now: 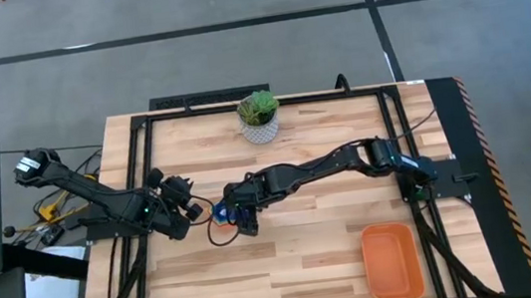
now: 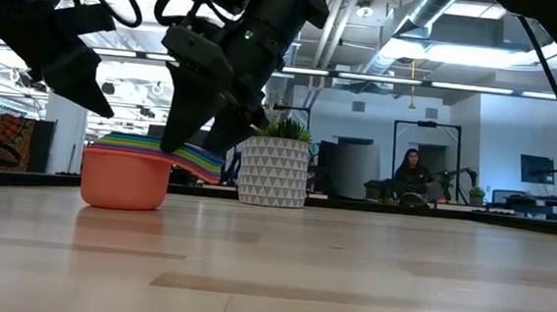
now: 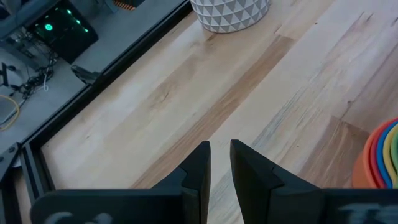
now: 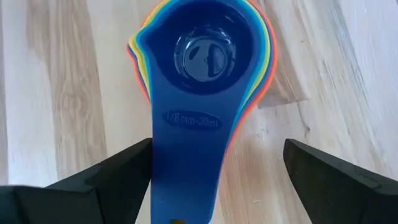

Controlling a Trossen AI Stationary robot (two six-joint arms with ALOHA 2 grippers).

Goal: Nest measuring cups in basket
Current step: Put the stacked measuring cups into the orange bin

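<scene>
The right claw (image 1: 245, 222) hangs with its fingers spread wide, one on each side of the flat handles of the measuring cups (image 4: 208, 56), touching neither. The cups sit nested in one stack on the bench (image 1: 308, 254), the small dark blue cup innermost and on top, with light blue, green, yellow, red and orange rims fanning out beneath it; the orange cup is outermost and rests on the wood. The stack stands in front of the white pot (image 1: 260, 127) with its green plant, toward the middle of the bench. The left claw (image 1: 190, 210) hovers just beside the stack, on the side away from the right arm, its fingers (image 3: 198, 169) drawn nearly together with a narrow gap and nothing between them. The basket (image 1: 392, 261) lies well apart from the stack, by the bench corner on the right arm's side, with no cup in it.
</scene>
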